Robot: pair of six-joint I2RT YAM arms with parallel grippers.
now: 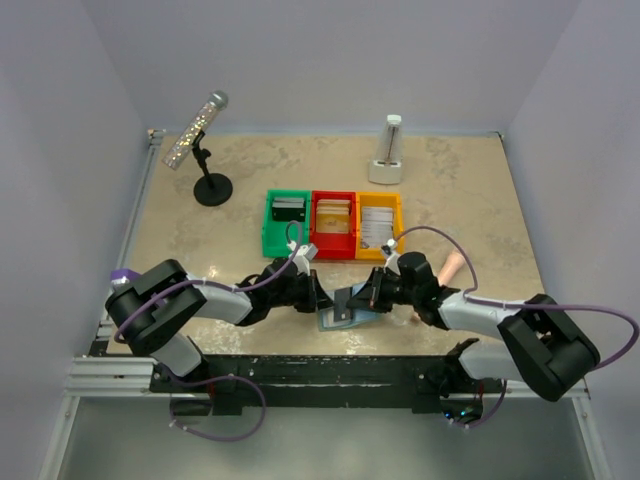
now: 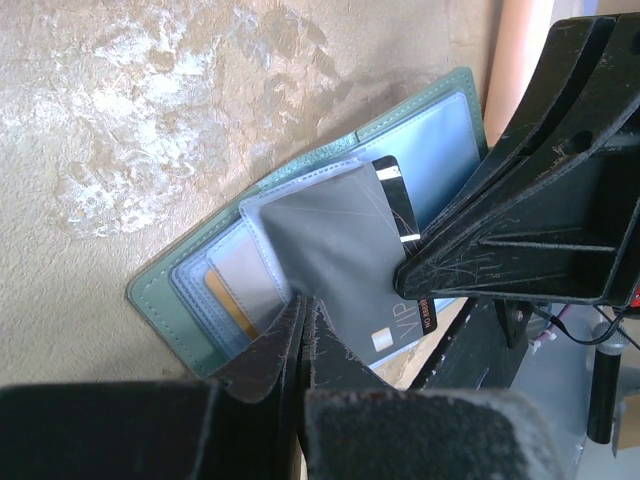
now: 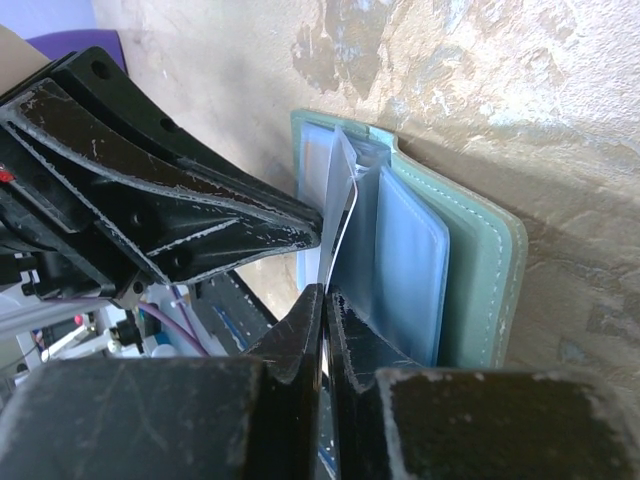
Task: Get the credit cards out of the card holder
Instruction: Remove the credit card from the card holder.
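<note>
- Now: holder (image 1: 336, 320) lies open on counter (image 1: 450, 200), between both pincers.
- Left pincer (image 2: 303, 330) clamped on pocket (image 2: 320, 240).
- Right pincer (image 3: 325, 310) pinches dark card (image 2: 400, 215); card's length juts toward it.

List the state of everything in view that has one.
card holder, open, pockets showing
pocket sleeve, lifted off the other pockets
dark card, edge sticking out of the sleeve
left gripper, shut on the pocket sleeve
right gripper, shut on the dark card
green bin, holds cards
red bin, holds cards
yellow bin, holds cards
</note>
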